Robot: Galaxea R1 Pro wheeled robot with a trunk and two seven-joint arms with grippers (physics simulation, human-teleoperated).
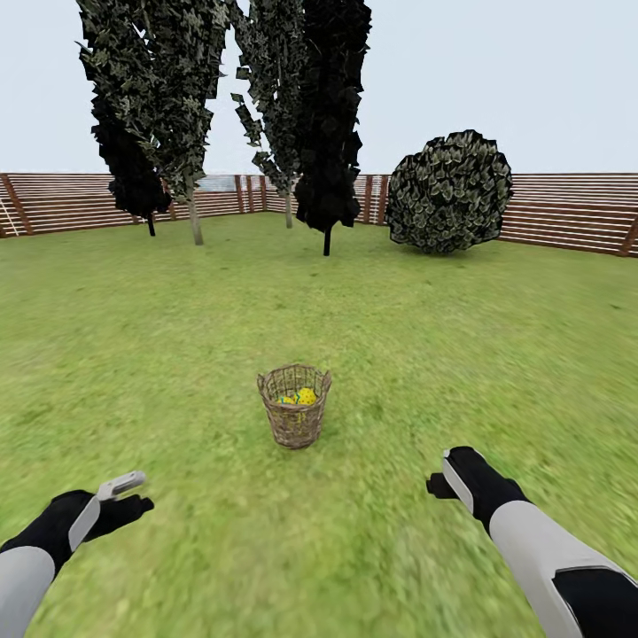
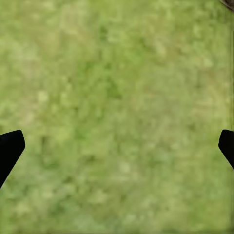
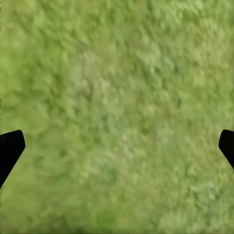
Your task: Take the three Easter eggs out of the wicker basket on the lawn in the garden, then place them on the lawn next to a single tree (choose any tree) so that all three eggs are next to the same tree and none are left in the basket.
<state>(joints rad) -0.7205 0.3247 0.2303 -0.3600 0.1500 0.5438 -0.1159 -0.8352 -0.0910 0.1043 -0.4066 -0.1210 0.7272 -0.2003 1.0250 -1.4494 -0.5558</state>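
Note:
The wicker basket [image 1: 294, 416] stands upright on the lawn [image 1: 443, 354], straight ahead in the middle of the head view. Yellow Easter eggs [image 1: 306, 396] with a bit of blue show inside it below the rim; their number is unclear. My left gripper [image 1: 137, 494] hovers over grass, nearer to me than the basket and to its left. My right gripper [image 1: 445, 477] is nearer to me and to its right. In the left wrist view the left gripper [image 2: 117, 146] is open over bare grass. In the right wrist view the right gripper [image 3: 117, 146] is open too, with nothing held.
At the lawn's far end stand dark narrow trees [image 1: 330, 133], a leafy tree with a pale thin trunk [image 1: 195, 226] and a round bush [image 1: 450, 190]. A brown slatted fence [image 1: 567, 217] closes the garden behind them. Open grass surrounds the basket.

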